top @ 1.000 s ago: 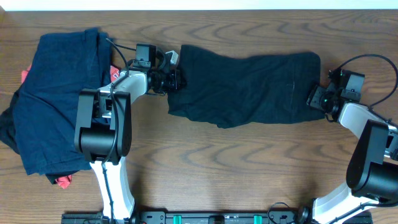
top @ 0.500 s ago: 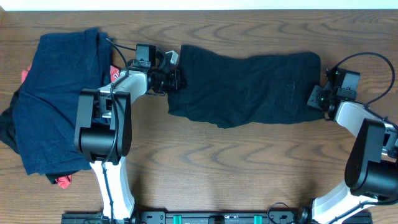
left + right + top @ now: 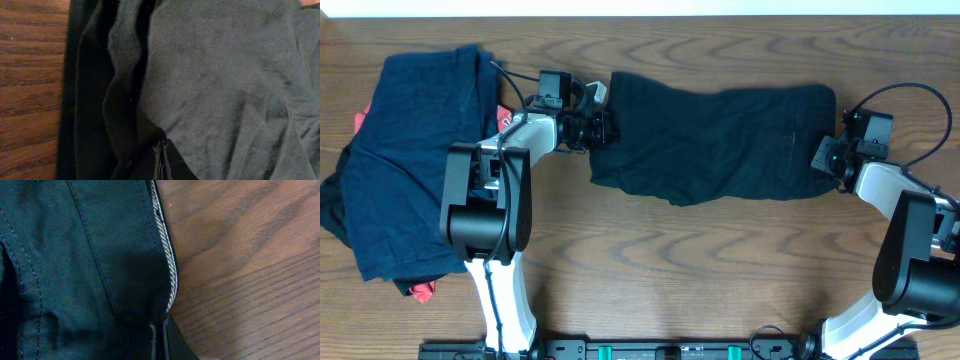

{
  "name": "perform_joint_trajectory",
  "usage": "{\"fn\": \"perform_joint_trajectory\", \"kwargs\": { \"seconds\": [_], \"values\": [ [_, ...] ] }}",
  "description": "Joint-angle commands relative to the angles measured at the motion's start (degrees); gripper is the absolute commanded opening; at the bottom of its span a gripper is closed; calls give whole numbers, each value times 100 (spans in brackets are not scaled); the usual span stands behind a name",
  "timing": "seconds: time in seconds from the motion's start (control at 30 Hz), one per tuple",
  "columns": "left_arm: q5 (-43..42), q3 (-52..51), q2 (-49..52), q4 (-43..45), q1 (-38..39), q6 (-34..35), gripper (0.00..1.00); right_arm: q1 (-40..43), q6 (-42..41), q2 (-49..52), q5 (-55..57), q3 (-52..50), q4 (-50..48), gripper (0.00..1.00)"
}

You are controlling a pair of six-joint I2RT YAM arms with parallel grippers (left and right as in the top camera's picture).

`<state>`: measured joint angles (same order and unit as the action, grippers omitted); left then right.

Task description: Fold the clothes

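Garment (image 3: 720, 140): black, spread flat mid-bench, long axis left to right, lower edge uneven with a bulge toward its left half. Already folded in half lengthwise.

Left gripper (image 3: 600, 128): at the garment's left end. In the wrist view the jaws are drawn narrow, and bunched cloth runs straight into them. Reads as a pinch on that edge.

Right gripper (image 3: 825, 160): at the garment's right end, on the waistband (image 3: 167, 275). Jaws are likewise narrow, and the stitched band with its pale lining leads into the tips. Reads as holding it.

Step in hand, by my read: tension the garment end to end before the next fold.

- Pull the two ends apart evenly; you want the ripples at the left end drawn out, not dragged.
- Check you hold every layer at the left end. Several folds stack there, and a partial pinch will let the under-layer sag.
- Lift only enough to clear the bench (image 3: 670, 270), then carry one end over the other and match the edges before letting go.
- Stay off the navy pile (image 3: 410, 160), well left of the garment, just past the left arm.
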<state>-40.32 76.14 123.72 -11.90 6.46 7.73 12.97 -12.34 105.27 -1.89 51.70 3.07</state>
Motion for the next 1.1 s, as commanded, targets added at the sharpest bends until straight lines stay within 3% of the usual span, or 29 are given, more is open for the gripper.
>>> {"fn": "perform_joint_trajectory", "kwargs": {
  "seconds": [0.0,0.23,0.67,0.87,1.07],
  "values": [
    [612,-52,356,-85,-7,9,6,155,-90,68,-2,-37,133,1],
    [629,-52,356,-101,-7,7,6,745,-26,-295,-1467,2,168,1],
    [627,-52,356,-125,-4,7,6,1399,173,-960,-2146,4,398,1],
    [627,-52,356,-125,0,7,6,1174,275,-1102,-2863,4,372,1],
    [627,-52,356,-120,0,7,6,299,284,-1696,-3416,7,116,1]
  ]
}}
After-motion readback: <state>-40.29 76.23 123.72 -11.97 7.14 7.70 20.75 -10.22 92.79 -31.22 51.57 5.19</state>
